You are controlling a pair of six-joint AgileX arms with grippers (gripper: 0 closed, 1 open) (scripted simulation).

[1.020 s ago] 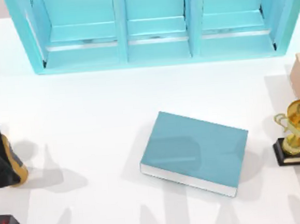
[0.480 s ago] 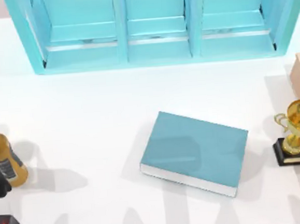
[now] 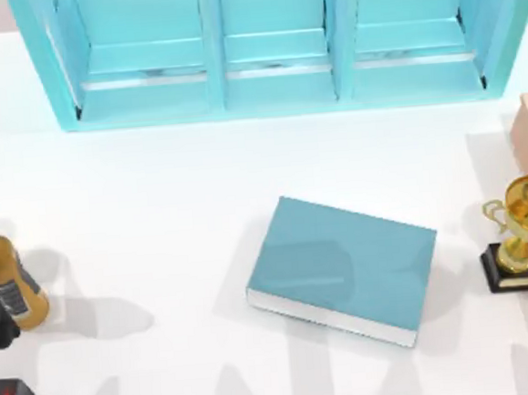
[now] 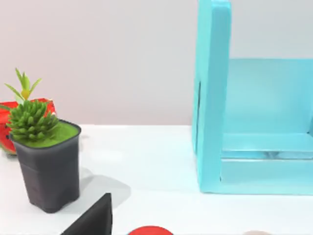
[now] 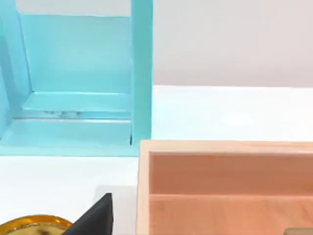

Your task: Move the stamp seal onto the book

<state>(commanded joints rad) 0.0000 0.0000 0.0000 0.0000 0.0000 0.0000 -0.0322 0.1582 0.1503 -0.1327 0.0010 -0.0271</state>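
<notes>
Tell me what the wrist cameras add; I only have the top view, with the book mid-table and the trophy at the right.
Observer: The left wrist view shows a green succulent in a dark pot standing on the table.
Operator: Anything near it?
Observer: A red object sits behind the plant, partly hidden; I cannot tell what it is.
Operator: And the wooden box at the right edge?
Observer: The right wrist view shows the wooden box open-topped, with orange-brown inner walls.
</notes>
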